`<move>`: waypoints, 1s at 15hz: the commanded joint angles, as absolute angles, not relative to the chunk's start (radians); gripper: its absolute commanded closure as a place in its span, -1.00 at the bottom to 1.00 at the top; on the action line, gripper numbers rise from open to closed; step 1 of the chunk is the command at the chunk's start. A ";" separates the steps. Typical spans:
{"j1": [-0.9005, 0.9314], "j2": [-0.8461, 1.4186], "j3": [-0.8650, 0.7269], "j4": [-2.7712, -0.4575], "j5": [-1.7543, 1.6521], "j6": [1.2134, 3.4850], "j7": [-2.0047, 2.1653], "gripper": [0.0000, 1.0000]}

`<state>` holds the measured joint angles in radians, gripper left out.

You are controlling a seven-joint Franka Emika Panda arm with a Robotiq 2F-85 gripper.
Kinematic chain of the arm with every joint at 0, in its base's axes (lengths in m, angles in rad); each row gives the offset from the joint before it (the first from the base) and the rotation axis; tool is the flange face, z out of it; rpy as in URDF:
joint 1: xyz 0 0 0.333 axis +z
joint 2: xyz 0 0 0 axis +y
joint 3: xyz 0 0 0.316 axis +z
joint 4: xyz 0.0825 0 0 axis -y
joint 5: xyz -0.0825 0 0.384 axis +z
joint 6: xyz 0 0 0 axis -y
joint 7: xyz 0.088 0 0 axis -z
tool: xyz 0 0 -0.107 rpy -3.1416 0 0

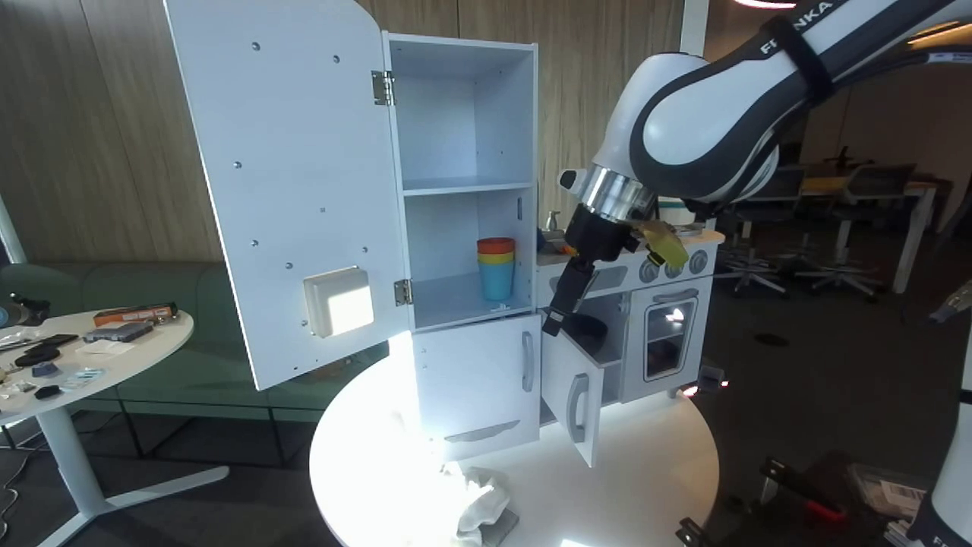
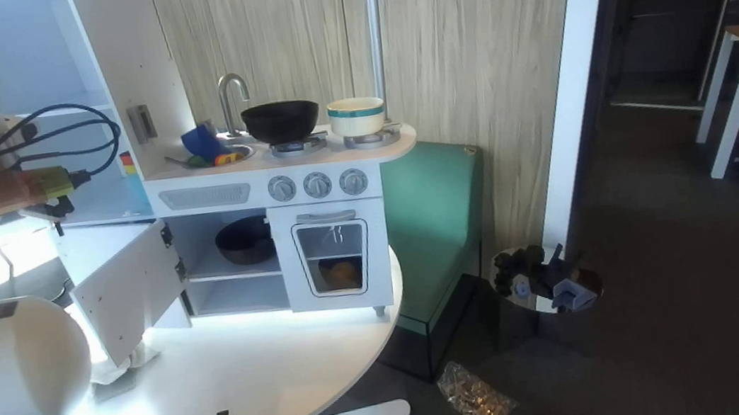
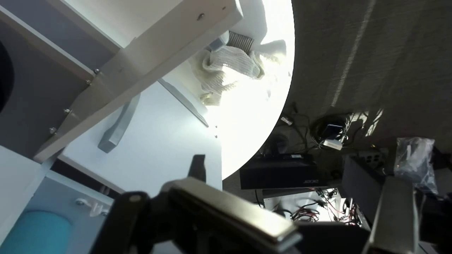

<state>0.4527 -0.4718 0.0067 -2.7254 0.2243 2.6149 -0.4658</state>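
Observation:
My gripper [image 1: 557, 323] points down near the top edge of the half-open lower cabinet door [image 1: 569, 395]; whether it touches the door cannot be told. In the wrist view my gripper [image 3: 340, 222] has its pads wide apart with nothing between them. The open door [image 3: 141, 67] crosses the upper left there, beside the shut white door [image 3: 159, 130] with its grey handle. A black bowl [image 2: 244, 242] sits on the shelf inside the open cabinet. A stack of cups [image 1: 497, 277], red, yellow and blue, stands in the tall cabinet; a teal cup [image 3: 40, 233] shows in the wrist view.
The large upper door [image 1: 304, 190] stands wide open. A crumpled white cloth [image 3: 229, 67] lies on the round white table [image 2: 241, 374]. A black pan [image 2: 281, 120] and a white pot [image 2: 356, 118] stand on the stove top. A blue cup [image 2: 204, 143] is in the sink.

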 commanded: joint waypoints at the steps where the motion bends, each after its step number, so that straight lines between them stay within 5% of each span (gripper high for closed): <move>1: 0.381 -0.357 -0.002 -2.646 0.116 2.578 -0.518 -1.00; 6: 0.275 -0.217 0.041 -2.516 -0.107 2.565 -0.526 -1.00; 15: 0.268 -0.049 0.123 -2.370 0.007 2.556 -0.539 -1.00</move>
<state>0.2891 -0.0848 0.1049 -2.4052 -0.0513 2.5723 -0.5423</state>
